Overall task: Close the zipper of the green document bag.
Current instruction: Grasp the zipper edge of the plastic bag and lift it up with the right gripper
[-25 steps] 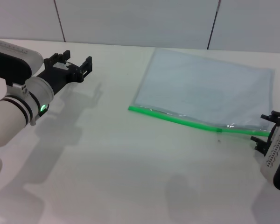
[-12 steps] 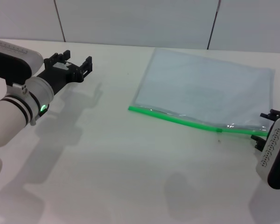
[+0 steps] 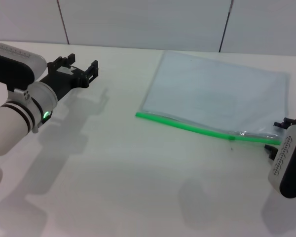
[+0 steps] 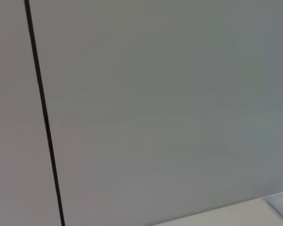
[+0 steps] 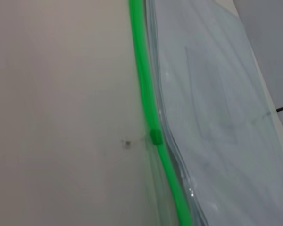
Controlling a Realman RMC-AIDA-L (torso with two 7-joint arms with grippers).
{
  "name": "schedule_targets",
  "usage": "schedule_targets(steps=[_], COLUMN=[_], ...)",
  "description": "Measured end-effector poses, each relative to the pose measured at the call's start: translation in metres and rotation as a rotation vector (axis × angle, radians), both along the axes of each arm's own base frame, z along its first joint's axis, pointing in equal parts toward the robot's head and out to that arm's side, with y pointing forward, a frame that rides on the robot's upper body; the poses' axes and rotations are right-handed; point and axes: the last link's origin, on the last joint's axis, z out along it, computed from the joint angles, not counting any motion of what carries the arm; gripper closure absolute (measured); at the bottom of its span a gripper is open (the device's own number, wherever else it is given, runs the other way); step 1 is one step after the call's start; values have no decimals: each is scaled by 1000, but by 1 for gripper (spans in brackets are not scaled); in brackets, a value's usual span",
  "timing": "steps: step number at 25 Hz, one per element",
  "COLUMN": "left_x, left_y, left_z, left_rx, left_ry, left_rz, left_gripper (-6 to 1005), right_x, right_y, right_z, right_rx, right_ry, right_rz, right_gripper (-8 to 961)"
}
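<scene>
The green document bag [image 3: 217, 96] lies flat on the white table, right of centre, and also shows in the right wrist view [image 5: 217, 117]. Its zipper [image 3: 187, 127] runs along the near long edge, also seen close up [image 5: 144, 89]. The small green slider [image 3: 231, 137] sits about two thirds of the way toward the right end [image 5: 155, 136]. My right gripper [image 3: 278, 135] is at the zipper's right end, open, its two black fingertips on either side of the strip's end. My left gripper [image 3: 75, 68] hangs open over the table's far left, well away from the bag.
The table [image 3: 128, 173] is white, with a grey panelled wall [image 3: 138, 22] behind it. A small dark speck [image 5: 127, 142] marks the table beside the slider. The left wrist view shows mostly the wall [image 4: 155, 108].
My right gripper has shifted a little left and down toward the table, staying at the zipper's right end. The left arm and the bag have not moved.
</scene>
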Motion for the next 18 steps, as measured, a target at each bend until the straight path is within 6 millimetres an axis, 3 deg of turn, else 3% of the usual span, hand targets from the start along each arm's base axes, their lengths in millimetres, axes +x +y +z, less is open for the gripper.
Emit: schedule_targets(steps=[18], left_x=[3], left_y=[2], left_z=[0], left_rx=[0], left_ry=[-1], left_rz=[-6], left_gripper=[322], right_x=[-4], right_y=[18], right_z=[-2], right_rx=[29], right_ry=[23], right_rz=[12], right_gripper=[367])
